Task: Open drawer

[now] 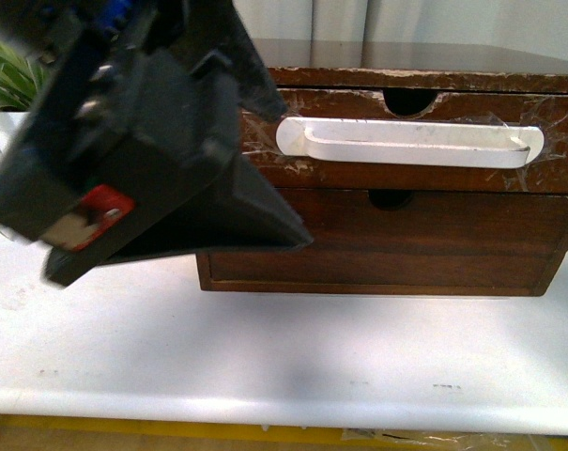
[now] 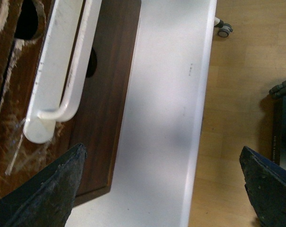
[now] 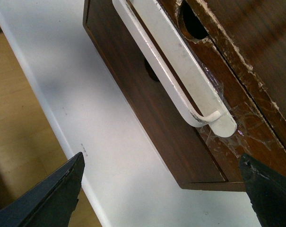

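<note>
Dark brown wooden drawer (image 1: pixel 415 178), top slot of box, centre-right, far side. Looks shut. Long white plastic handle (image 1: pixel 410 143) taped horiz. across front; semicircular notch (image 1: pixel 410 101) in chipped top edge.

Open table (image 1: pixel 293 366) fronts the drawer (image 1: pixel 406 178); the left arm (image 1: pixel 124 150) hangs beside its handle (image 1: pixel 410 143)

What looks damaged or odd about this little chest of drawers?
The upper drawer has a chipped top edge, with pale wood showing beside its notch. Its white handle is held on by wrinkled clear tape. The lower drawer looks intact and has no handle.
</note>
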### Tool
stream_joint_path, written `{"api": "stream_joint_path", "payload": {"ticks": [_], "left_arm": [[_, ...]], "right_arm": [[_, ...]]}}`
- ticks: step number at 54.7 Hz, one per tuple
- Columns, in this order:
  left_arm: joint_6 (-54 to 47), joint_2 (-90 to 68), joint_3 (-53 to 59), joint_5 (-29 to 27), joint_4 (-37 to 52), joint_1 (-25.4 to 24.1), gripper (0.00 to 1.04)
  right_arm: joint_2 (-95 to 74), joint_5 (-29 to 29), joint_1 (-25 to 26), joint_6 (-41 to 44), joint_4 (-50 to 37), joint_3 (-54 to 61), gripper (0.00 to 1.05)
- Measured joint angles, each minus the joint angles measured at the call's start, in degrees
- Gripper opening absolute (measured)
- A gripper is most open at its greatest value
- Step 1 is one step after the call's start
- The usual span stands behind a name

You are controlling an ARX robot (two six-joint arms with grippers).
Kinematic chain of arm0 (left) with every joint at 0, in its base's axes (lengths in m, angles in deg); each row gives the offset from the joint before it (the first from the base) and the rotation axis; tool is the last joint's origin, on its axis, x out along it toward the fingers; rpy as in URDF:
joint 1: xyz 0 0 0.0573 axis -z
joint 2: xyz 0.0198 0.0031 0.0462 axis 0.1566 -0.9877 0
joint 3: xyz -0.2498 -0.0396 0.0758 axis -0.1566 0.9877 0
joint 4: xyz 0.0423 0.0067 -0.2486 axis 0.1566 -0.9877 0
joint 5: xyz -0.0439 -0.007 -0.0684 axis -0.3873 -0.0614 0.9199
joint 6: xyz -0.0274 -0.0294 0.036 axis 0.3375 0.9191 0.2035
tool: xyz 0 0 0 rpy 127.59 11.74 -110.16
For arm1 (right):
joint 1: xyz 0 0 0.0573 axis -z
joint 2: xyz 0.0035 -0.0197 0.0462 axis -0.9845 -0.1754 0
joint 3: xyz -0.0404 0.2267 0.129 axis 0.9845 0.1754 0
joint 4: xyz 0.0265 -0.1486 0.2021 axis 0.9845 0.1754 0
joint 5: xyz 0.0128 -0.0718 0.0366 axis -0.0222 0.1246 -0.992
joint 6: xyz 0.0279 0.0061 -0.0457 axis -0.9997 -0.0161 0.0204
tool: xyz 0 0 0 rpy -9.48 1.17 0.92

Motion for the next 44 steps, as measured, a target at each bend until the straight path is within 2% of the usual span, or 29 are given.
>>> {"api": "stream_joint_path", "payload": {"ticks": [18, 33, 44], "left_arm": [[-2.71, -11.37, -13.03, -1.68, -3.96, 1.42, 0.99], [-4.00, -17.09, -16.06, -2.84, -3.21, 0.77, 0.99], [-6.10, -19.28, -18.45, -3.50, -4.44, 0.44, 0.99]], "right_arm": [[-4.90, 0.87, -3.19, 3.30, -0.24, -2.71, 0.96], [-9.05, 1.86, -6.99, 3.63, -2.67, -4.26, 0.96], [-10.60, 2.12, -7.10, 3.63, -3.91, -4.50, 0.96]]}}
